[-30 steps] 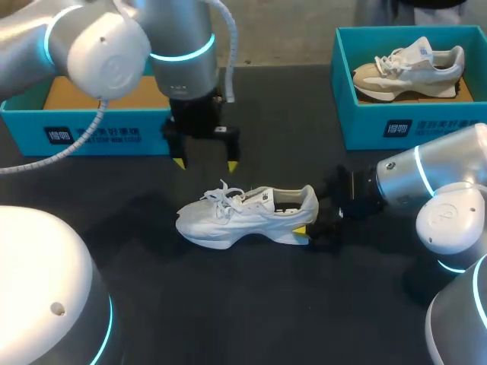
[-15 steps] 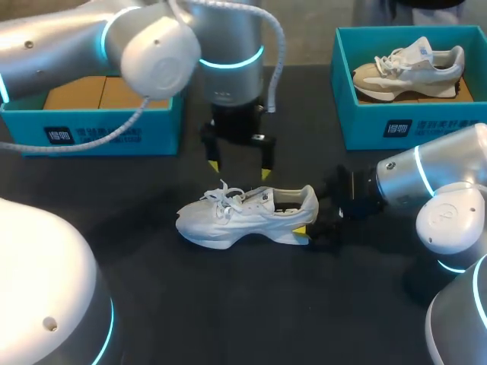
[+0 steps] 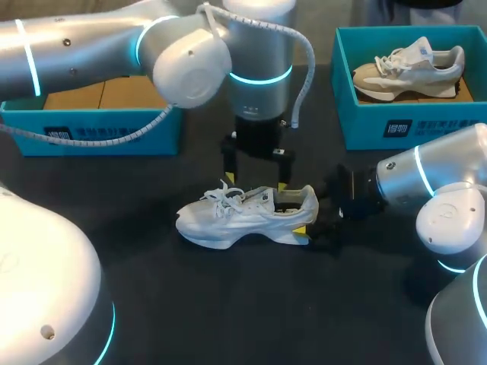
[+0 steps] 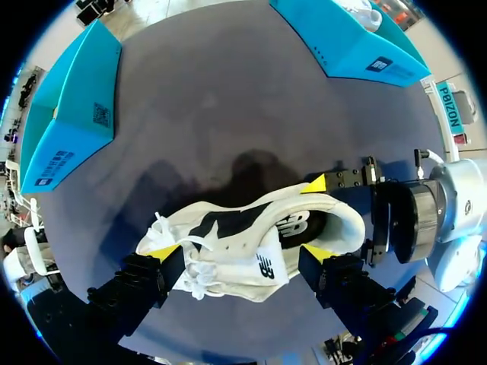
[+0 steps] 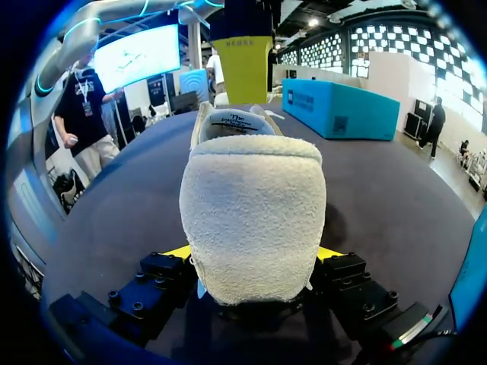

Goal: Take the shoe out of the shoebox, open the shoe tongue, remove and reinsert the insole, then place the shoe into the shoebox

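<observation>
The white shoe (image 3: 243,215) stands on its sole on the dark table (image 3: 228,304), and both tools are at it. The right gripper (image 3: 308,222) comes in slanting down behind the heel, and its 2 yellow tips are pressed against the heel's 2 sides, pinching it. Seen along that tool, the fuzzy heel (image 5: 255,205) fills the space between the fingers of the right gripper (image 5: 255,255), with the toe pointing straight away from it.

The left gripper (image 3: 256,182) hangs directly over the shoe, fingers pointing down and spread wide, holding nothing. Looking down from that arm's wrist, the left gripper (image 4: 240,252) has 1 tip above the laces and the other above the rear of the opening, with the tongue and collar of the shoe (image 4: 259,236) under the gap. I cannot tell whether either tip touches the shoe.

Beyond the left gripper, on its arm's side, sits the open teal shoebox (image 3: 106,129), well apart from the shoe. A second teal box (image 3: 396,125) stands beyond the right gripper, with a beige shoe (image 3: 411,65) lying in it.
</observation>
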`<state>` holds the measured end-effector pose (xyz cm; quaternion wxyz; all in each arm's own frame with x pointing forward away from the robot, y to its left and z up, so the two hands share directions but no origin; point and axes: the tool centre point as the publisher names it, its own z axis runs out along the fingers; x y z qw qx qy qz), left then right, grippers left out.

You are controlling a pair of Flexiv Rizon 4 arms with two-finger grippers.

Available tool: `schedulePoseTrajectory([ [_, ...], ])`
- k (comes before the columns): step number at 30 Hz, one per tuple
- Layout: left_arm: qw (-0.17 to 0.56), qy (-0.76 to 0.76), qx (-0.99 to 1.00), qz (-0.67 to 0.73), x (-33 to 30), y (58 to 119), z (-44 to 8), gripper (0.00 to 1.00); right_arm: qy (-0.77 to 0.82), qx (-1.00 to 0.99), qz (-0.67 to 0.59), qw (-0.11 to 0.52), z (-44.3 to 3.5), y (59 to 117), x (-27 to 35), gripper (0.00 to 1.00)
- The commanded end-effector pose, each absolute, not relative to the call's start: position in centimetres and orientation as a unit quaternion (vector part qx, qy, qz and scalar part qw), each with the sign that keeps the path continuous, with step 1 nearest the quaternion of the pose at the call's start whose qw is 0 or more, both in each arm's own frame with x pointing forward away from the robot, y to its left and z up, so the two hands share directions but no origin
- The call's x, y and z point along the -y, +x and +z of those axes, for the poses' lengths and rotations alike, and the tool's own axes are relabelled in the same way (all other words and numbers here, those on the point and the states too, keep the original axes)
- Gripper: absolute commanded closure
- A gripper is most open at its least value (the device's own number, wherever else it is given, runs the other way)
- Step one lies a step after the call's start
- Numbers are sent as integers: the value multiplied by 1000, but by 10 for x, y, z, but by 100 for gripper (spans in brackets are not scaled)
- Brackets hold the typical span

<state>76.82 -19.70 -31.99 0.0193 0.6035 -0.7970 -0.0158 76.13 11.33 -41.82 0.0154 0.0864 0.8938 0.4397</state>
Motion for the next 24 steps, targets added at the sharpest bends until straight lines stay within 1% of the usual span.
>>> schedulePoseTrajectory([
  [1, 19, 604, 797, -20, 200, 769, -329, 0, 87, -894, 439, 16, -421, 763, -111, 100],
  [15, 14, 593, 804, -51, 203, 766, -349, 0, 87, -894, 439, 16, -421, 763, -111, 100],
  [24, 1, 606, 792, -70, 193, 761, -358, 0, 87, -894, 439, 16, -421, 763, -111, 100],
])
